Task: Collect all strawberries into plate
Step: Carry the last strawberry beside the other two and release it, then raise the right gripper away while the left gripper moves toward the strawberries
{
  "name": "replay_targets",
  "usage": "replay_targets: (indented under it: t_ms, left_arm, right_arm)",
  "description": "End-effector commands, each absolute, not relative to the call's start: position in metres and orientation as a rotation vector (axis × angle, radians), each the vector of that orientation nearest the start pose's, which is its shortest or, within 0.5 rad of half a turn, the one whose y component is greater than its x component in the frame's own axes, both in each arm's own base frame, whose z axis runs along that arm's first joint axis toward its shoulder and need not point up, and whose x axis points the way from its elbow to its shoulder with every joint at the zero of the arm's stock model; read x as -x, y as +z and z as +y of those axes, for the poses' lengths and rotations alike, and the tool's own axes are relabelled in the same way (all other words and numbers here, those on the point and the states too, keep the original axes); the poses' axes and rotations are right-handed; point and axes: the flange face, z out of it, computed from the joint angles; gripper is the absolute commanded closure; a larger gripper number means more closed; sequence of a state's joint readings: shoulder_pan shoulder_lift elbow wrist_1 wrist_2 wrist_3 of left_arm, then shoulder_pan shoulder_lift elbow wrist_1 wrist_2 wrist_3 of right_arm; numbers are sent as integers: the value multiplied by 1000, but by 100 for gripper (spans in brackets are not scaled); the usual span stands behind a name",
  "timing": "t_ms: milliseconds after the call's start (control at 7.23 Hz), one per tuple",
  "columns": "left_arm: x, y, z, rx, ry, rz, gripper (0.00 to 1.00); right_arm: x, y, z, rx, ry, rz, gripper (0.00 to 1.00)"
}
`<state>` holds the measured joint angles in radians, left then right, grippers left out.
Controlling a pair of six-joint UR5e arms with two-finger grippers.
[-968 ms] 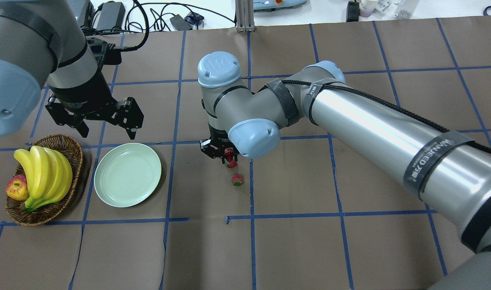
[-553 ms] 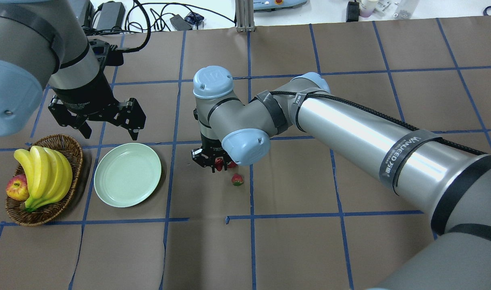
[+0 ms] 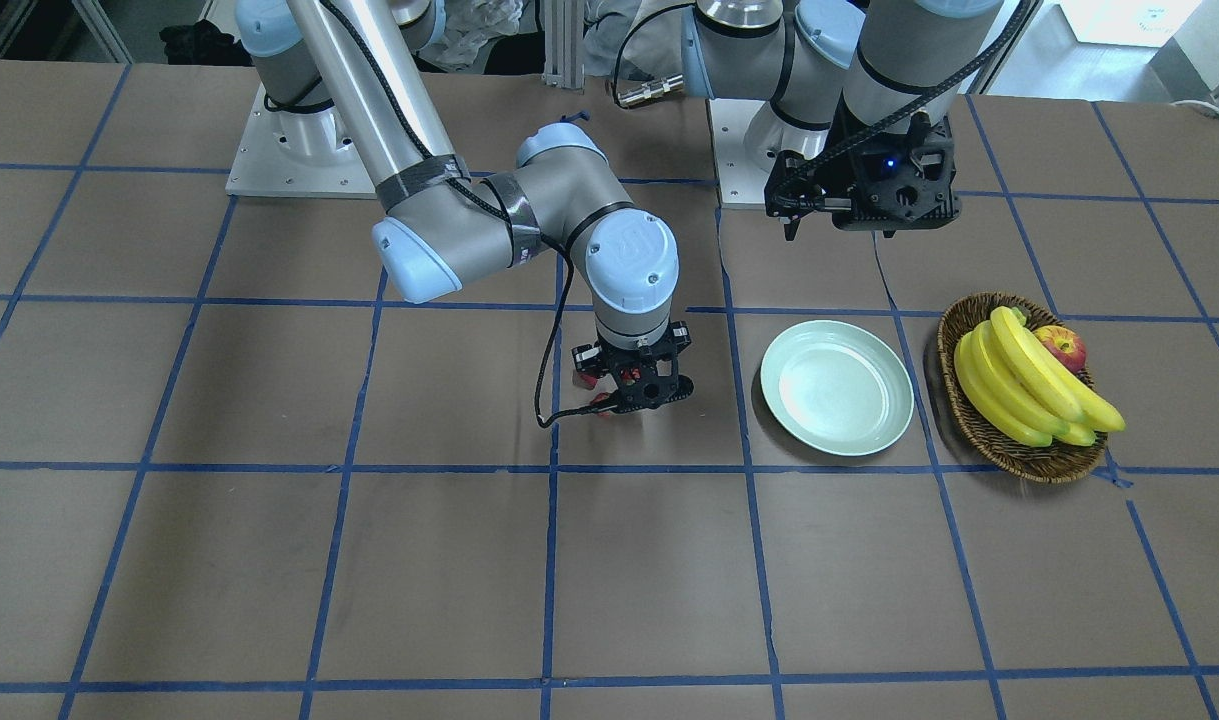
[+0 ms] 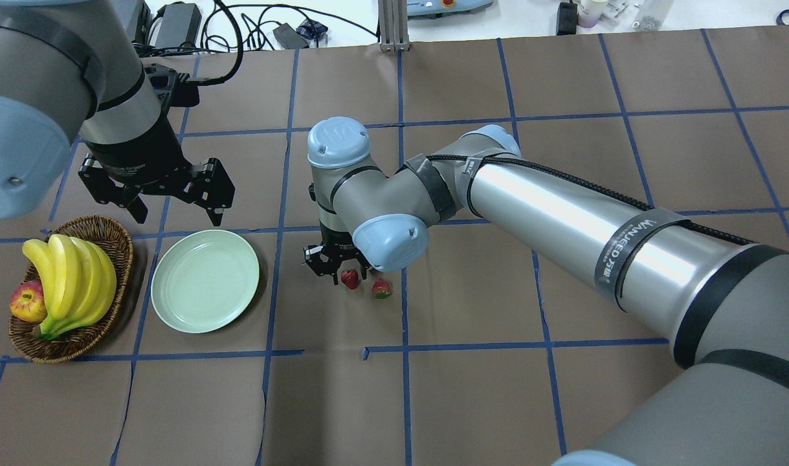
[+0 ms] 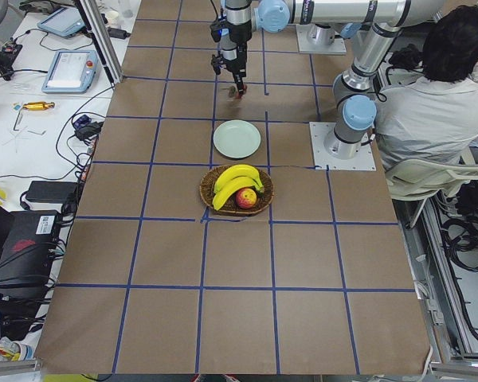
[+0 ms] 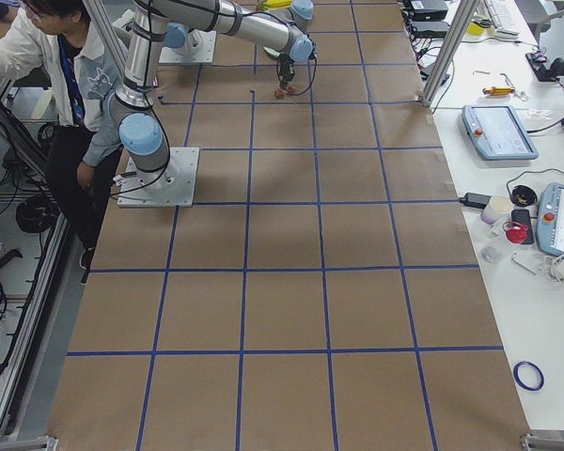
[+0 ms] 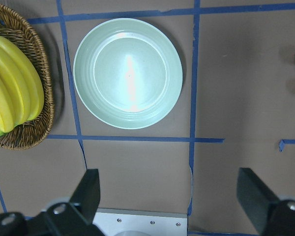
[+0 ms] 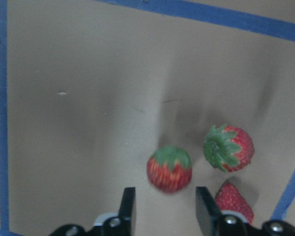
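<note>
Right tool (image 8: 164, 196) points down at the bench (image 4: 472, 388), fingers parted and released. Just past its tips is a blurred strawberry (image 8: 169, 168), touching neither finger. A third strawberry (image 8: 234, 201) rests close beside one finger, and a second strawberry (image 8: 228, 147) sits just beyond, cap up. Well apart, toward the robot's left, lies the plate (image 4: 204, 290). Past it hangs the left tool (image 4: 176, 215), spread wide and unladen, near the basket (image 4: 119, 239).

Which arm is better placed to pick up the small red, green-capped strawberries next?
Right. The right gripper, open, hangs just above the strawberries; the left gripper hovers open near the round pale mint-green plate, away from them.
</note>
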<state>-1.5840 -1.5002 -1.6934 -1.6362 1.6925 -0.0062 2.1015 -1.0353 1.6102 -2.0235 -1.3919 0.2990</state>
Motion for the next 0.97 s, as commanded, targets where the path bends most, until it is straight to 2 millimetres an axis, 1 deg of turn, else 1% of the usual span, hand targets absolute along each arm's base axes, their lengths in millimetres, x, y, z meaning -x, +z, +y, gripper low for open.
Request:
replay_targets:
  t_ms: [0,138,276,415,553,691,829]
  left_arm:
    - [127,457,-448,-22,172,3013,0]
    - [128,456,-448,-25,174,3014,0]
    - [130,454,-450,-30,181,3014,0]
    - [131,454,-450,-18,182,3016,0]
    - [132,448,-454,-16,198,3016,0]
    - [133,443,-457,-8,206,3012,0]
    - [133,440,-459,51,211,3009,0]
  right_arm:
    - [-450,213,-470,330,276,2996,0]
    - [-444,237,-471,323,222,2989,0]
    - [-424,263,-476,317,222,3002,0]
    - [-385,288,-485,356,285,3011,0]
    - [-334,316,-495,358,319,3053,0]
    - [-289,342,-508,332,269,3111,0]
    - [-246,358,-507,348,368,3165,0]
